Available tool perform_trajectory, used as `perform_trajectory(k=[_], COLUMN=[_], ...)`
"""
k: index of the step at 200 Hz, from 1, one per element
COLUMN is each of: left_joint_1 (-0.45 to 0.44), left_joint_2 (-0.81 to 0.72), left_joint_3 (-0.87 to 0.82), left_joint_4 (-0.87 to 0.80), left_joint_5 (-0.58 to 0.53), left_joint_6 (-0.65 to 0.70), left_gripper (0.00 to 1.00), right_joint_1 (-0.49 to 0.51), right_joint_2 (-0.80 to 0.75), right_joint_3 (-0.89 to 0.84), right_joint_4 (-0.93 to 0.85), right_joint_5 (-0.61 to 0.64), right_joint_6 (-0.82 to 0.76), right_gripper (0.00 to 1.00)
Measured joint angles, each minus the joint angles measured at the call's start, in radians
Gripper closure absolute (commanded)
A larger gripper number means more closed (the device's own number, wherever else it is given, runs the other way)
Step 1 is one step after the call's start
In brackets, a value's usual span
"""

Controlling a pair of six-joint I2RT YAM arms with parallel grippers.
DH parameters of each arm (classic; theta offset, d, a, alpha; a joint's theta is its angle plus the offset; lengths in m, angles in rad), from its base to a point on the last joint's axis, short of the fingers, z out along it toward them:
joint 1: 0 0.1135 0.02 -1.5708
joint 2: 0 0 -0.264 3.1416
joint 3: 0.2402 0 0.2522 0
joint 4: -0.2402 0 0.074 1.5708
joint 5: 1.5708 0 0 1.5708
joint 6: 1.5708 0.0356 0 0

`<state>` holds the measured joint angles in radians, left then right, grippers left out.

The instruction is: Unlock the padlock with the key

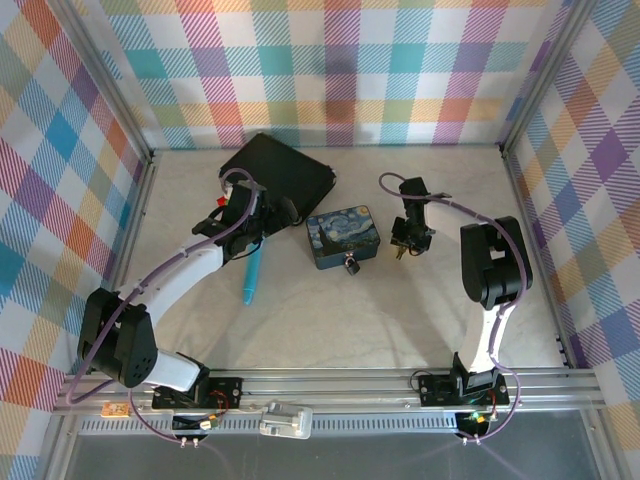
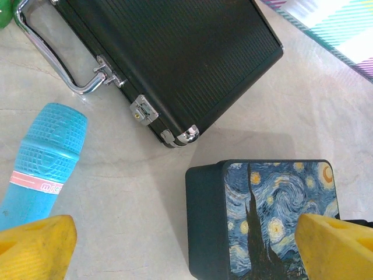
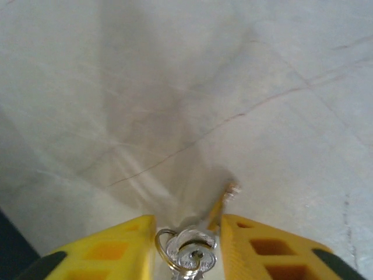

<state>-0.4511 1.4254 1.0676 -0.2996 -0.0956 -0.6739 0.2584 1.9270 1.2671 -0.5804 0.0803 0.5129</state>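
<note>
My right gripper [image 3: 187,226] is straddling the key [image 3: 189,252] on the table [image 3: 175,87], fingers [image 3: 116,252] sitting close either side; whether they are pinching it I cannot tell. I am wanting a square hold on the head, blade free for the padlock [image 1: 351,266] at the front of the tin [image 1: 342,230].

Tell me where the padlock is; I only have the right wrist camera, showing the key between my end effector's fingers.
Observer: The padlock sits against the near side of the painted tin, to the left of your right end effector.
Operator: What's the left arm doing?
Observer: The left end effector is wide open, close to the tin and the black case.
Operator: What else is on the table?
Observer: A blue microphone lies left of the tin, in front of the case.
</note>
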Motion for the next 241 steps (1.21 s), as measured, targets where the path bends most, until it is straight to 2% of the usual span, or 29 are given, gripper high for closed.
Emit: perform_trajectory(k=[29,72,104,132,178,241], left_joint_1=[0.0,0.0,0.0,0.0,-0.005,-0.041], left_joint_2=[0.0,-0.001,-0.01,-0.024,-0.072,-0.082], left_joint_3=[0.0,0.0,-0.001,-0.017,-0.065,-0.081], left_joint_4=[0.021,0.021,0.023,0.044,0.097,0.238], left_joint_5=[0.001,0.001,0.01,0.034,0.11,0.253], left_joint_6=[0.0,-0.012,-0.026,-0.045,-0.073,-0.092], left_gripper=[0.04,0.04,0.04,0.05,0.07,0.13], right_joint_1=[0.0,0.0,0.004,0.004,-0.011,-0.035], right_joint_2=[-0.019,-0.053,-0.074,-0.09,-0.18,-0.422], right_joint_3=[-0.033,-0.08,-0.103,-0.117,-0.142,-0.185], right_joint_4=[0.029,0.072,0.079,0.071,0.044,0.026], right_joint_5=[0.019,0.028,0.024,-0.004,-0.109,-0.378], right_joint_6=[0.008,0.011,0.006,-0.032,-0.168,-0.366], right_gripper=[0.75,0.89,0.92,1.0,1.0,1.0])
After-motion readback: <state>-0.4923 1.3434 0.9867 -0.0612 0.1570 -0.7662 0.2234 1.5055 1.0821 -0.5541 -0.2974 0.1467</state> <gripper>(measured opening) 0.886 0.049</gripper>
